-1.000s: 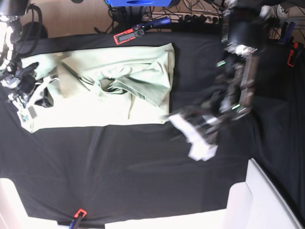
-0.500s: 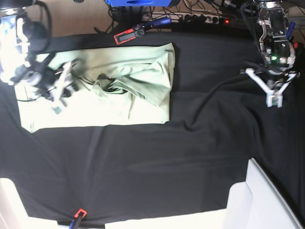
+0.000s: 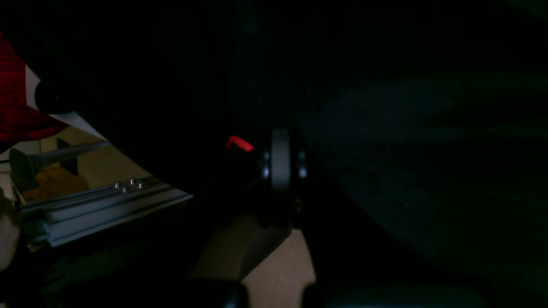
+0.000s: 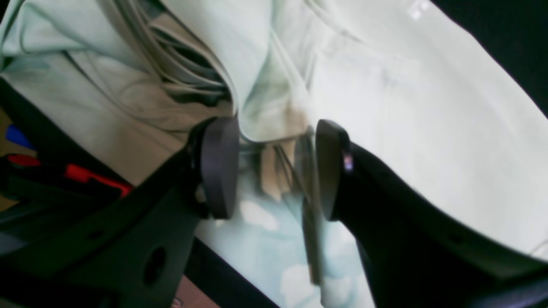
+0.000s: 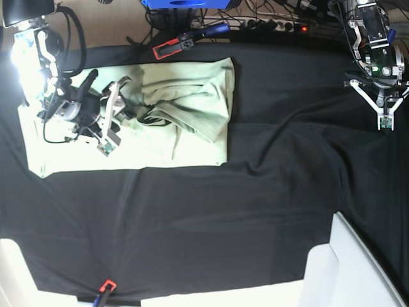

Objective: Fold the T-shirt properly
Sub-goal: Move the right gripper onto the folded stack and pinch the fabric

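Note:
The pale mint-green T-shirt (image 5: 185,121) lies partly folded on the black cloth (image 5: 211,211) at the upper left, with bunched folds near its middle. My right gripper (image 5: 115,115) hovers over the shirt's left half, open. In the right wrist view the right gripper (image 4: 274,171) has its jaws apart around a raised fold of the T-shirt (image 4: 419,107), without pinching it. My left gripper (image 5: 385,121) is far off at the right edge over bare black cloth, shut and empty. The left wrist view is dark and shows the left gripper (image 3: 280,164) with its pads together.
A red-and-black clamp (image 5: 172,46) holds the cloth at the back edge, just above the shirt. Another red clamp (image 5: 105,286) sits at the front edge. A white panel (image 5: 358,268) fills the bottom right corner. Cables and a blue box (image 5: 185,3) lie behind the table.
My right gripper moved from the shirt's left edge toward its middle and opened. My left arm swung away from the table's centre to the far right and stayed shut.

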